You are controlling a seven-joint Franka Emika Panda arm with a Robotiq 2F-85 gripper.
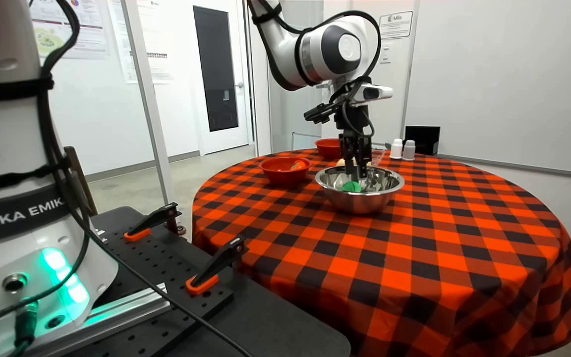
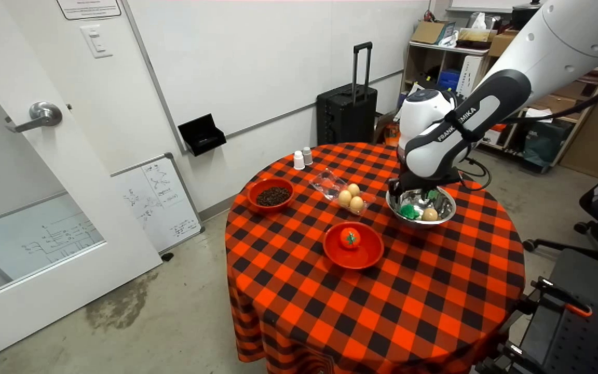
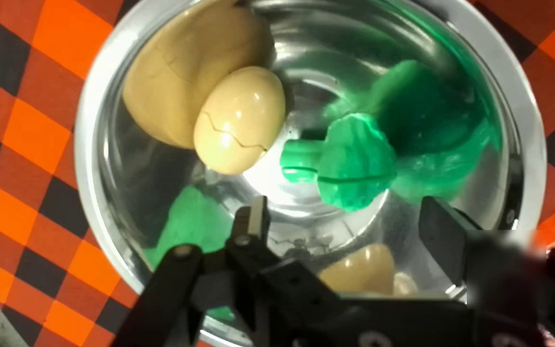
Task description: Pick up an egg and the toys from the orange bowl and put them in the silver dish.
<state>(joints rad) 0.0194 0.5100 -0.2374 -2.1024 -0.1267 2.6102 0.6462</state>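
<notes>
- A wide, shiny, round metal vessel with a flared rim, the silver dish (image 3: 89,159), stands on a round surface (image 1: 439,238) draped in orange-and-black checked cloth (image 2: 299,270).
- The black two-fingered pincer (image 3: 347,226) hangs over the silver dish, fingers (image 3: 258,217) pointing down; they stand spread, with shiny metal showing between them.
- A smooth tan oval egg (image 3: 239,120), crossed by a crack-like line, lies inside the silver dish, beyond the tip of one finger and apart from it.
- A green toy broccoli (image 3: 354,164) lies inside the silver dish too, just beside the egg, ahead of the gap between the fingers.
- A shallow, round orange-red bowl (image 2: 358,259) holding a red toy tomato (image 2: 350,238) stands near the silver dish.
- A clear plastic carton (image 2: 326,181) with three tan eggs (image 2: 344,198) lies just beside the silver dish; farther off stands another orange-red bowl (image 2: 253,196) of small dark pieces (image 2: 273,197).
</notes>
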